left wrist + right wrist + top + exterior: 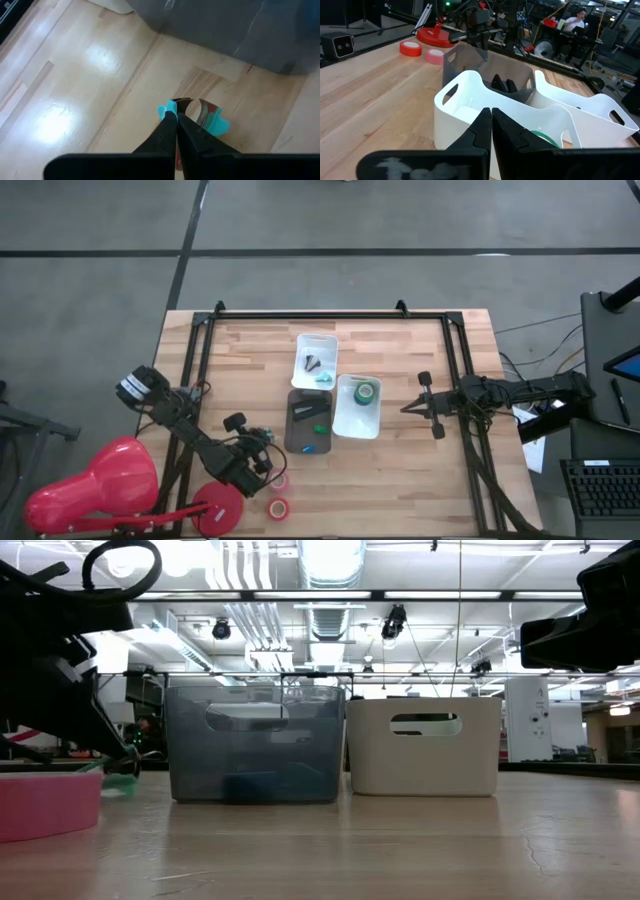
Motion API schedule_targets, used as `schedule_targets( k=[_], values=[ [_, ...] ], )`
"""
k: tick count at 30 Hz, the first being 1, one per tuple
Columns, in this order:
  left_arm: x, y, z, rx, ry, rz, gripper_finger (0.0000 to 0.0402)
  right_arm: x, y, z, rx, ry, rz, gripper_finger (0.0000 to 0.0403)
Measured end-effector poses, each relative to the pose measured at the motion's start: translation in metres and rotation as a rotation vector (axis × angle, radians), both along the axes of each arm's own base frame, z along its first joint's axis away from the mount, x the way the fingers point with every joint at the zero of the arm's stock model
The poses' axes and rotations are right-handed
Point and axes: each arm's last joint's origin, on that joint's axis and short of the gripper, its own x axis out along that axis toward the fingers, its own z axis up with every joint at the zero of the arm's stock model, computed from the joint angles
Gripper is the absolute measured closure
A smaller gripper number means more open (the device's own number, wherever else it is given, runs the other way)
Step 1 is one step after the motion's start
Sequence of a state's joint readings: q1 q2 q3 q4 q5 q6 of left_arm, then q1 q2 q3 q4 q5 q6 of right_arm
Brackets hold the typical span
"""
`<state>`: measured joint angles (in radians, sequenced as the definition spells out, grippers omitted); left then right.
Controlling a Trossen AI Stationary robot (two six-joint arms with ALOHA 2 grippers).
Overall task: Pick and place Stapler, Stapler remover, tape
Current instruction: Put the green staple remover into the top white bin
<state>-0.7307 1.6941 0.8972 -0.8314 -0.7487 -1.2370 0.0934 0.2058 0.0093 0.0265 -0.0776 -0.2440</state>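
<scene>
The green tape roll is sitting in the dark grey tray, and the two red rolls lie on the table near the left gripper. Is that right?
Not quite. The green tape roll sits in a white tray, beside the dark grey tray; the high view shows it. The rest holds: the two red rolls lie on the table near the left gripper.

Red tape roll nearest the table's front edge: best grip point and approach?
It lies flat with its open centre up, apart from the pink roll beyond it. Probably best to come straight down with the left pincer, one finger in the hole and one outside, pinching the ring wall. The side away from the pink roll gives the fingers more room.
</scene>
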Motion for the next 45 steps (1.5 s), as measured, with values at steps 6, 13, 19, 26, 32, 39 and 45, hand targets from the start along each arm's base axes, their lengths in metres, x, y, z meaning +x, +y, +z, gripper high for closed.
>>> schedule_targets(
  k=[6, 13, 19, 26, 32, 39, 45],
  values=[
    [-0.007, 0.008, 0.012, 0.046, 0.039, 0.037, 0.0398, 0.0, 0.0, 0.0, -0.001, 0.0, 0.0, 0.0394],
    [-0.011, 0.022, 0.032, 0.139, -0.02, 0.065, 0.0399, 0.0, 0.0, 0.0, 0.0, 0.0, 0.0, 0.0394],
    [-0.007, 0.044, 0.051, 0.279, -0.166, 0.109, 0.0399, 0.0, 0.0, 0.0, 0.0, 0.0, 0.0, 0.0394],
    [0.009, 0.082, 0.068, 0.388, -0.254, 0.227, 0.04, 0.0, 0.0, 0.0, -0.002, -0.001, 0.001, 0.0394],
    [0.034, 0.12, 0.077, 0.403, -0.26, 0.323, 0.0399, 0.0, 0.0, 0.0, 0.0, 0.0, 0.0, 0.0394],
    [0.075, 0.159, 0.089, 0.289, -0.269, 0.204, 0.0396, 0.0, 0.0, 0.0, -0.002, 0.0, 0.001, 0.0394],
    [0.09, 0.195, 0.098, 0.127, -0.375, 0.091, 0.0399, 0.0, 0.0, 0.0, 0.0, 0.0, 0.0, 0.0394]
  ],
)
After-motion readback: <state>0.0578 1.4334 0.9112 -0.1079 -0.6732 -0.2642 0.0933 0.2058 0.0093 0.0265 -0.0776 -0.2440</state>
